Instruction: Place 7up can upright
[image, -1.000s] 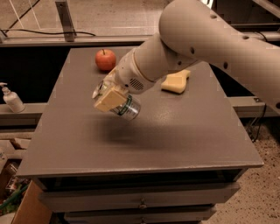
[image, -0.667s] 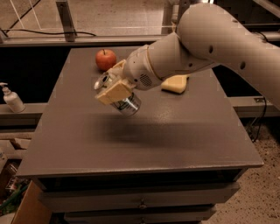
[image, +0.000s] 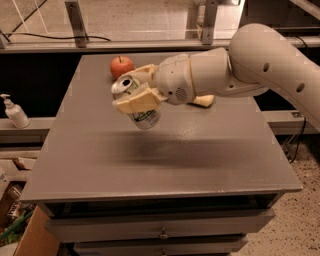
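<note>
The 7up can (image: 141, 116) is silvery-white with a green logo and a silver top. My gripper (image: 136, 96) is shut on it and holds it in the air above the left middle of the grey table (image: 160, 155). The can is tilted, its top pointing up and to the left. One cream finger (image: 135, 103) crosses the can's side; the other lies behind its top. My arm (image: 240, 65) reaches in from the upper right. The can's shadow lies on the table below it.
A red apple (image: 121, 65) stands at the table's back left, just behind the gripper. A yellowish sponge-like object (image: 204, 101) lies behind the arm, mostly hidden. A white pump bottle (image: 14, 112) stands on a low ledge to the left. Drawers sit below the table's front edge.
The arm has swung so the wrist turned; the can has rotated from lying nearly sideways toward a more upright tilt, still held over the same left-middle part of the table.
</note>
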